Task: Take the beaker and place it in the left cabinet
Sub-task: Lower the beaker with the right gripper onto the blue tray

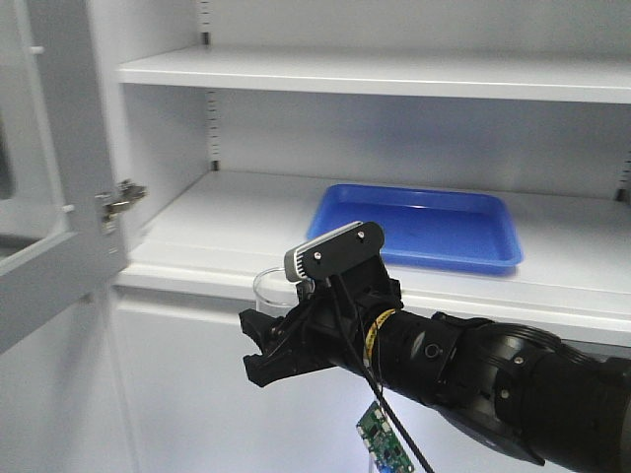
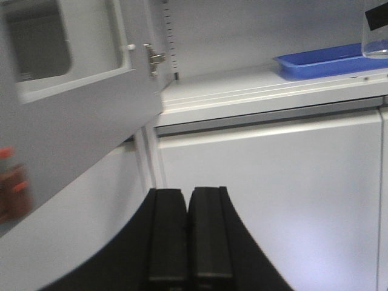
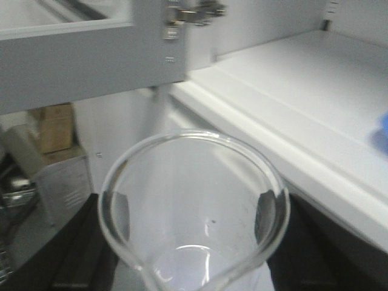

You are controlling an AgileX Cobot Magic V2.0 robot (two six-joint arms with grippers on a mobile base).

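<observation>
The beaker (image 1: 270, 288) is a clear glass cylinder, held just below and in front of the front edge of the left cabinet's (image 1: 222, 222) lower open shelf. My right gripper (image 1: 266, 345) is shut on it. In the right wrist view the beaker's round rim (image 3: 121, 176) fills the lower frame, with black fingers (image 3: 82, 242) pressed on both sides and the shelf (image 3: 291, 91) up to the right. My left gripper (image 2: 188, 200) is shut on nothing, low in front of the closed lower door. From there the beaker (image 2: 376, 36) shows at the top right.
A blue tray (image 1: 419, 227) lies on the shelf to the right. The cabinet's glazed door (image 1: 59, 197) stands open at the left on its hinge (image 1: 118, 202). An upper shelf (image 1: 394, 74) runs overhead. A cardboard box (image 3: 54, 127) and red-capped bottles (image 2: 12, 188) stand off to the left.
</observation>
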